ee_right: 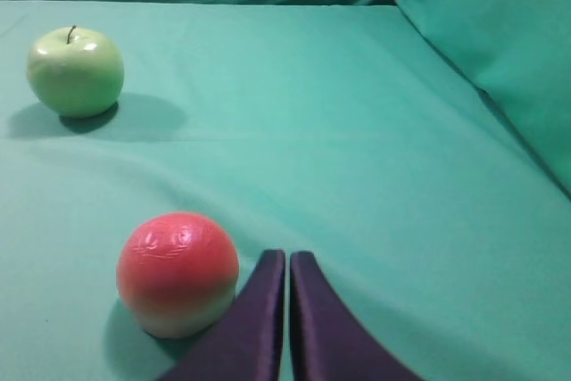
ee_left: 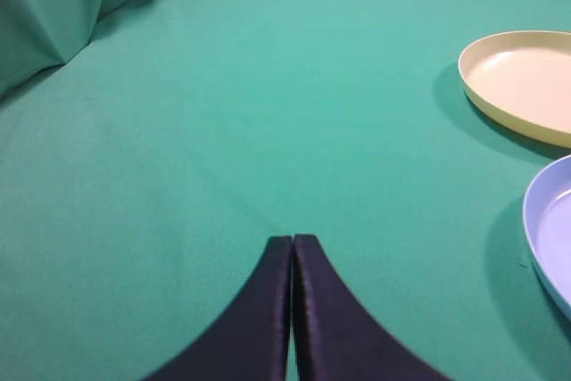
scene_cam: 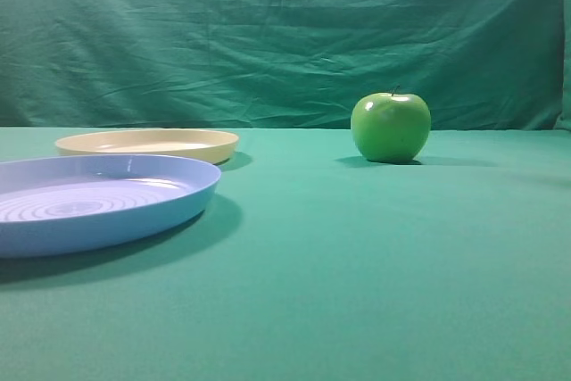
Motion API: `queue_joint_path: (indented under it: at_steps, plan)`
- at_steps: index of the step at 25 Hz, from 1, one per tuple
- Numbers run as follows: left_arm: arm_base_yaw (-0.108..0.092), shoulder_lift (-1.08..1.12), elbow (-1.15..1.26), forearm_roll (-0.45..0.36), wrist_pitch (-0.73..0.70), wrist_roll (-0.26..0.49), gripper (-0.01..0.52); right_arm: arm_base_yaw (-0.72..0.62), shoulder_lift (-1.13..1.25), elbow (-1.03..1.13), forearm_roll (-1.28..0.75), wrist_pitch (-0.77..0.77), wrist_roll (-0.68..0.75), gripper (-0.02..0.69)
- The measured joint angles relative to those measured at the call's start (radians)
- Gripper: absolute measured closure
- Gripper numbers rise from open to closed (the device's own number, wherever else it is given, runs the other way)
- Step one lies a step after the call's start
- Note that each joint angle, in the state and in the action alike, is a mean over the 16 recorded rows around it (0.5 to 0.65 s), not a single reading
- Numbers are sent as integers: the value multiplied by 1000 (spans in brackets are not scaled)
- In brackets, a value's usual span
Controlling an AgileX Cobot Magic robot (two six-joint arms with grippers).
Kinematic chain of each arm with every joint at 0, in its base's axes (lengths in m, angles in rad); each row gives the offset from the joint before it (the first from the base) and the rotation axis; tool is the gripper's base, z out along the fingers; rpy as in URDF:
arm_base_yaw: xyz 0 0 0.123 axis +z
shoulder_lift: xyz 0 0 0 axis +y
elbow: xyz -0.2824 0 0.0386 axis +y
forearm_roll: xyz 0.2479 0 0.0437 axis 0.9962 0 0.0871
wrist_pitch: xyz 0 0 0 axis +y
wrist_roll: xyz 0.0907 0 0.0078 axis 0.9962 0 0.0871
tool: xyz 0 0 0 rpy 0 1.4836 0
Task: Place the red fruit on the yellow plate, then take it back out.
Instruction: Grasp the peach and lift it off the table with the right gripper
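Red fruit (ee_right: 177, 272) rests on the green-covered tabletop (scene_cam: 357, 265), just left of the right tool (ee_right: 287, 260), whose two fingers are pressed together on nothing. Largest to smallest: the light blue plate (scene_cam: 98, 211) sits nearest in the high view, the yellow plate (scene_cam: 147, 144) lies bare just behind it, and the green apple (scene_cam: 390, 127) stands upright well apart to the right. Left tool (ee_left: 292, 243) is likewise clenched, gripping nothing, over bare cloth left of both plates.

Green apple (scene_cam: 390, 128), blue plate (scene_cam: 98, 205), green cloth (scene_cam: 357, 265)
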Motion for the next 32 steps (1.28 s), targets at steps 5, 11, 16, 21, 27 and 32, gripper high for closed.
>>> queue_joint_path:
  at_steps: [5,11,16,21,27,32]
  plan:
    - [0,0,0,0,0,0,514,0,6,-102,24,66,-27,665]
    - [0,0,0,0,0,0,514,0,75,-284,66,184,-91,665]
    - [0,0,0,0,0,0,514,0,204,-433,128,305,-178,665]
    - [0,0,0,0,0,0,514,0,388,-542,216,440,-257,665]
    - [0,0,0,0,0,0,514,10,615,-610,303,579,-328,665]
    - [0,0,0,0,0,0,514,51,785,-628,316,620,-336,665]
